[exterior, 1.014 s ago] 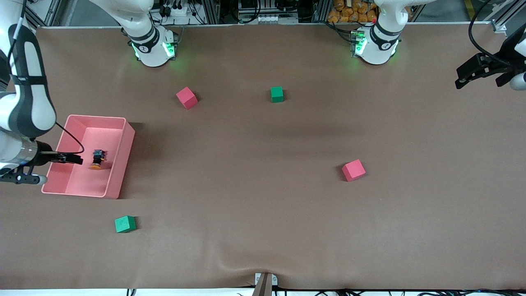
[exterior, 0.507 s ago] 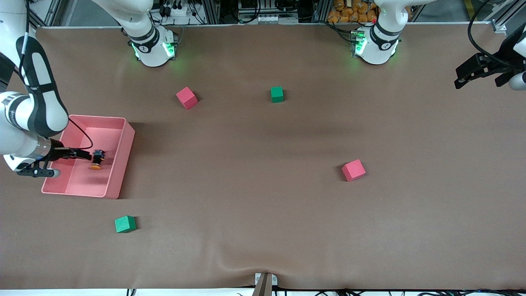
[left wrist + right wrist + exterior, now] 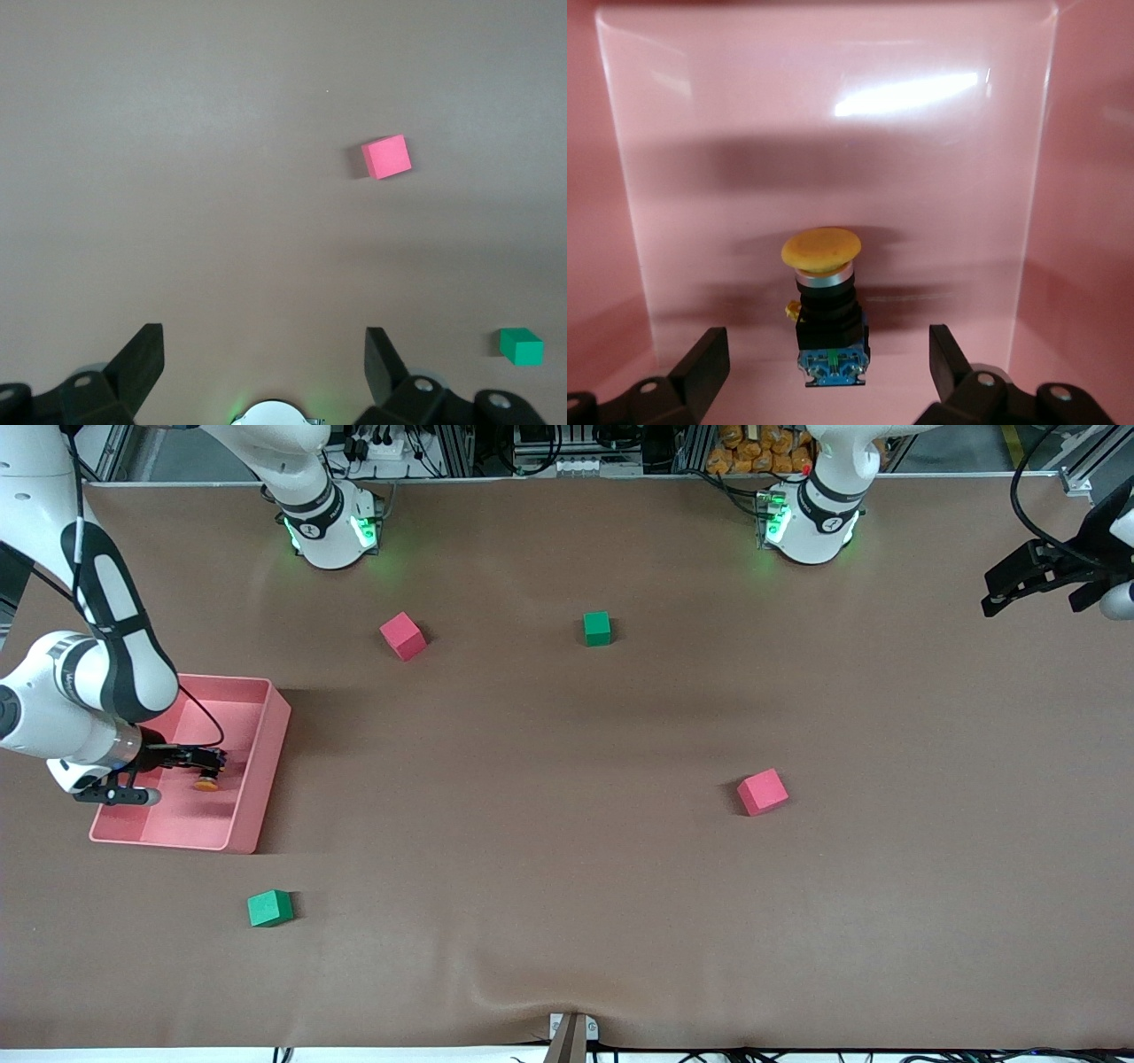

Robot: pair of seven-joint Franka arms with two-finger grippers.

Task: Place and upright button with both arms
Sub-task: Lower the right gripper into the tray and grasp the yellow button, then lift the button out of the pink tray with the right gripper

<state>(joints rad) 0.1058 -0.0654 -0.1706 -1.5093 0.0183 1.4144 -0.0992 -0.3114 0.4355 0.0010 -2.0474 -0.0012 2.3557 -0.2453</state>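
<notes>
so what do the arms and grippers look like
Both arms are white and jointed with black bands, on round bases lit green. A thin black cable trails along the right arm. The right gripper and left gripper are black, each with two flat wedge-shaped fingers.

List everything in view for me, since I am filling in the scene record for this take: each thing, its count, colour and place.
button: one, orange cap on black body with bluish base, lying on its side in the pink bin.
bin: one, pink, at the right arm's end of the table.
red cubes: two; one near the right arm's base, one toward the left arm's end, nearer the front camera.
green cubes: two; one mid-table near the bases, one nearer the front camera than the bin.
table: one, brown cover.
right gripper: jaws open, in the bin, either side of the button.
left gripper: jaws open, waiting in the air at the left arm's end of the table.
</notes>
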